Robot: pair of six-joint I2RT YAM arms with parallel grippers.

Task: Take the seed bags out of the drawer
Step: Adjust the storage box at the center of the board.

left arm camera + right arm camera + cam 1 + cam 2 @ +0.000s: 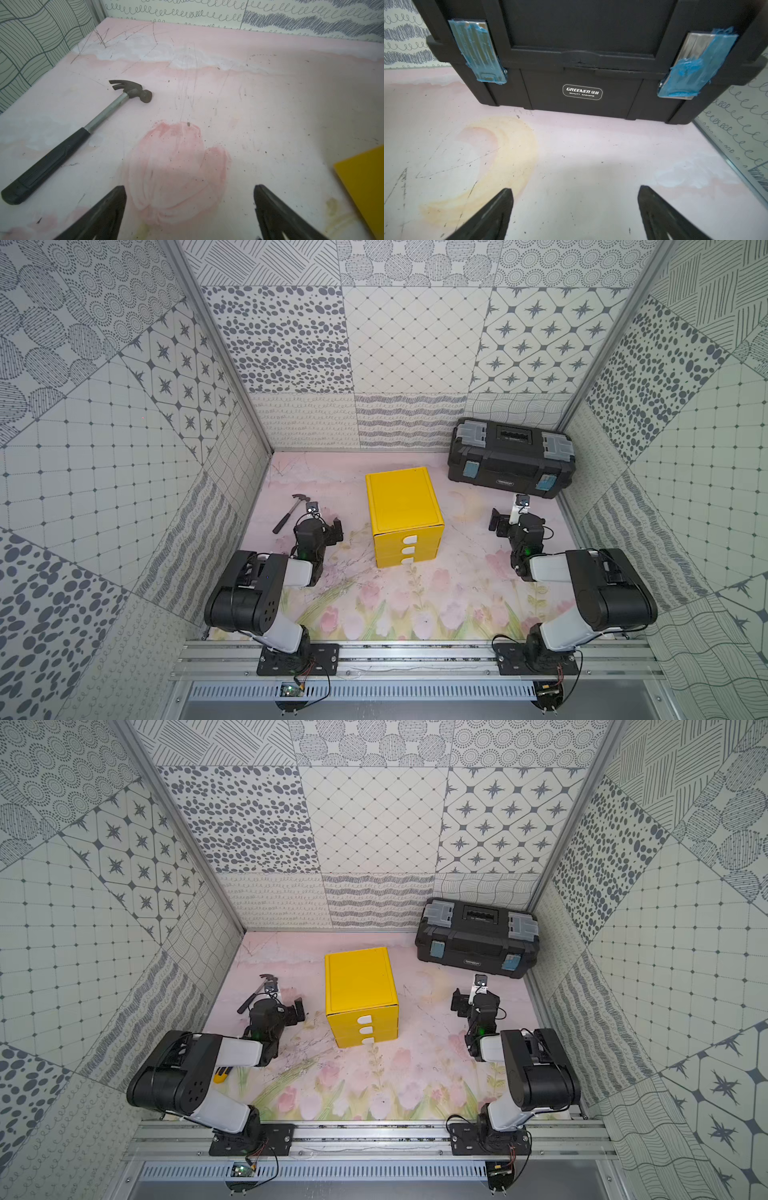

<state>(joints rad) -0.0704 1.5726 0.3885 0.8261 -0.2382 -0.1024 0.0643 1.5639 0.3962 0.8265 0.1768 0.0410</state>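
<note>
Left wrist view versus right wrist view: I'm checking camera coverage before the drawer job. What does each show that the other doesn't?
Only the left wrist view shows the hammer lying flat on the table, and a corner of the yellow drawer cube. Only the right wrist view shows the black toolbox, closed, with two blue-filmed latches and a label on its front. Both share the pink table and that arm's own open, empty gripper: the left gripper and the right gripper. Neither shows a seed bag.

Claw hammer [99,118] flat on floral mat [415,601], closed black toolbox [513,458] near back wall [415,364]
</note>
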